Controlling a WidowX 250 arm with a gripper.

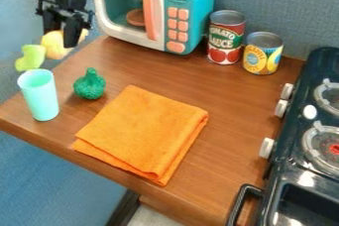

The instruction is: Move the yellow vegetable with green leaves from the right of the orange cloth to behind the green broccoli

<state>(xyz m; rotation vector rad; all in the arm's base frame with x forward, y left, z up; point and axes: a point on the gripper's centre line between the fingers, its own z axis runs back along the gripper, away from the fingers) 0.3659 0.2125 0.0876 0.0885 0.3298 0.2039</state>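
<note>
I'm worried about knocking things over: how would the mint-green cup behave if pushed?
The mint-green cup looks tall and narrow at the base, so it may tip easily. Its round sides could let it roll once down, perhaps off the nearby table edge.

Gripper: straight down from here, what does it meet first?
Likely the counter, between the cup and dark green toy, the held yellow toy leading; depth unclear, cup may be nearer.
</note>
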